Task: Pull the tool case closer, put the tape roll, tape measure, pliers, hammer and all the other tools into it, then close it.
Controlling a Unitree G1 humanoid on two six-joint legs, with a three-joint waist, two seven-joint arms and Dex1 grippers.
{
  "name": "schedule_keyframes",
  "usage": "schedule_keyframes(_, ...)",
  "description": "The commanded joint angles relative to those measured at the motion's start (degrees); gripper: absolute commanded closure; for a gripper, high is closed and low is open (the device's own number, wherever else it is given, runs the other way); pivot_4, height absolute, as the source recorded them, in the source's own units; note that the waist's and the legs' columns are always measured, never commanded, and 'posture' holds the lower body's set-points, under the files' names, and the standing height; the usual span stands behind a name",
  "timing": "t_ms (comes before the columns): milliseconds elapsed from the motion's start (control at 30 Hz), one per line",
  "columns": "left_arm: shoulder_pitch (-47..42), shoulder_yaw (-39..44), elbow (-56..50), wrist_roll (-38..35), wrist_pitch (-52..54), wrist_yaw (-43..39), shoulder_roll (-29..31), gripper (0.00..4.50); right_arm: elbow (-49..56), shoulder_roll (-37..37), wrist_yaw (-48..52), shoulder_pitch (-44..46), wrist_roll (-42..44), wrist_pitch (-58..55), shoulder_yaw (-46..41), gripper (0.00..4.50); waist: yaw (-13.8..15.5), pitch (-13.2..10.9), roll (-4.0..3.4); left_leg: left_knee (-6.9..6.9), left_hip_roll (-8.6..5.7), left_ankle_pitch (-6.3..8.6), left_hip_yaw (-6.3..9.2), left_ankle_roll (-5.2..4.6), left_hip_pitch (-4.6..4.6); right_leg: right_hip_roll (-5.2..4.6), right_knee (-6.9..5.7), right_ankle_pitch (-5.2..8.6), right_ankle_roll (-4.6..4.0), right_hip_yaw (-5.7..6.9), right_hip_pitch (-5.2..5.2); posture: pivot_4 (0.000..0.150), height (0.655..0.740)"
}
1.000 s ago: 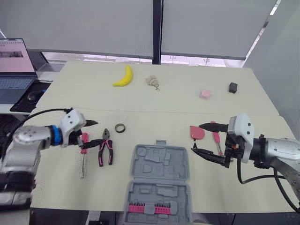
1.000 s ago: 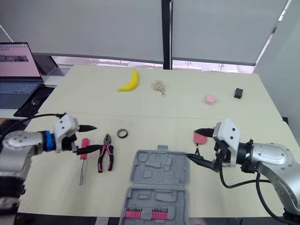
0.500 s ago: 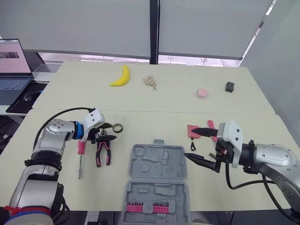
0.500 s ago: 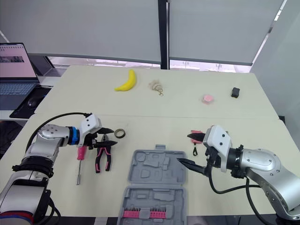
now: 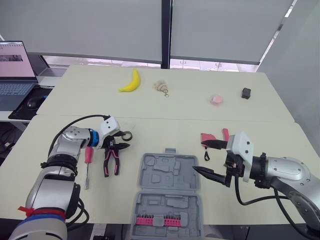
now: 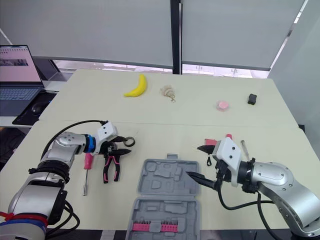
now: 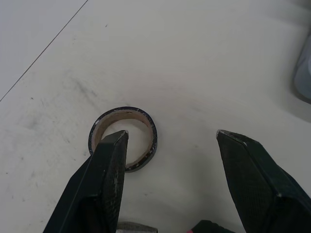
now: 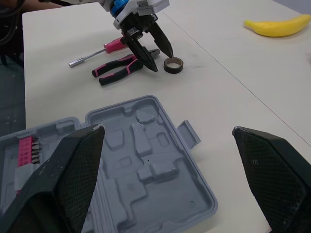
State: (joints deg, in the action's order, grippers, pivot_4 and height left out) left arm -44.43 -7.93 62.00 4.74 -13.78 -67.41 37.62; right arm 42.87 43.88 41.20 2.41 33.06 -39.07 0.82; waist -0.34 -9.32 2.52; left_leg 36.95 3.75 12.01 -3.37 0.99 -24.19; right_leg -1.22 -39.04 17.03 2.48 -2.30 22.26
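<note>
Left gripper has advanced to the tape roll, left of centre on the bench; jaws released, not yet grasping | right gripper released, closer to open tool case, lower centre | roll pickup likely next

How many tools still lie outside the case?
6: tape roll, pliers and a pink driver by the left gripper; pink tape measure, another pink driver and a metal-shafted tool behind the right gripper, which may hide more.
</note>
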Motion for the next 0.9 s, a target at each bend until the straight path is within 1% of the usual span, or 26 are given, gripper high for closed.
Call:
schedule_keyframes(33, -2.0, -0.3, 1.0, 1.2, -1.5, 1.3, -0.6, 1.53, 1.7, -0.3, 0.0, 0.3, 0.3, 1.1, -0.4, 0.00, 0.0, 0.0, 0.00, 0.00, 0.00, 0.00, -0.01, 0.00, 0.00, 0.00, 0.00, 0.00, 0.00, 0.00, 0.00, 0.150, 0.7400)
schedule_keyframes(200, -3.2, -1.5, 1.7, 3.3, -2.2, 3.0, -1.9, 1.53, 2.1, -0.2, -0.1, -0.2, 0.2, 0.9, -0.3, 0.00, 0.1, 0.0, 0.01, 0.02, -0.01, 0.00, 0.00, 0.00, -0.02, -0.01, 0.00, 0.00, 0.01, 0.00, 0.00, 0.150, 0.7400)
schedule_keyframes(233, -3.3, -1.7, 1.8, 3.7, -2.4, 3.3, -2.1, 1.71, 2.2, -0.2, -0.2, -0.4, 0.3, 0.8, -0.3, 0.00, 0.1, 0.0, 0.01, 0.02, -0.01, 0.00, 0.00, 0.00, -0.03, -0.01, 0.00, 0.00, 0.01, 0.00, 0.00, 0.150, 0.7400)
schedule_keyframes(300, -3.3, -1.7, 2.0, 3.9, -2.6, 3.5, -2.3, 2.12, 2.4, -0.2, -0.3, -0.5, 0.3, 0.7, -0.4, 0.00, 0.1, 0.0, 0.01, 0.01, -0.01, 0.00, 0.00, 0.00, -0.03, -0.01, 0.00, 0.00, 0.01, 0.00, 0.00, 0.150, 0.7400)
schedule_keyframes(533, -3.2, -3.2, 2.3, 6.7, -2.5, 4.9, -2.2, 4.33, 3.1, -0.1, -0.7, -1.4, 0.6, 0.4, -1.0, 0.00, 0.0, 0.0, 0.01, 0.01, -0.01, 0.00, 0.00, 0.00, -0.01, 0.00, 0.00, 0.00, 0.01, 0.00, 0.00, 0.150, 0.7400)
schedule_keyframes(567, -3.2, -3.4, 2.4, 7.0, -2.5, 5.2, -2.2, 4.48, 3.2, -0.1, -0.8, -1.4, 0.6, 0.4, -1.1, 0.00, 0.0, 0.0, 0.01, 0.02, -0.01, 0.00, 0.00, 0.00, -0.01, 0.00, 0.00, -0.01, 0.01, 0.00, -0.01, 0.150, 0.7400)
schedule_keyframes(733, -3.5, -2.4, 2.5, 6.2, -2.5, 6.6, -2.4, 4.48, 3.7, -0.1, -1.0, -2.0, 0.7, 0.4, -1.3, 0.00, 0.0, 0.0, 0.01, 0.02, -0.01, 0.00, 0.01, 0.00, 0.00, 0.00, -0.02, -0.01, 0.01, 0.00, -0.01, 0.150, 0.7400)
schedule_keyframes(900, -3.7, 2.2, -0.8, -0.3, -0.2, 1.0, -2.1, 4.48, 4.3, -0.2, -1.5, -2.6, 1.1, 0.2, -1.4, 0.00, 0.0, 0.0, 0.02, 0.02, -0.01, 0.00, 0.01, 0.00, -0.03, 0.00, -0.01, -0.01, 0.01, 0.00, 0.00, 0.150, 0.7400)
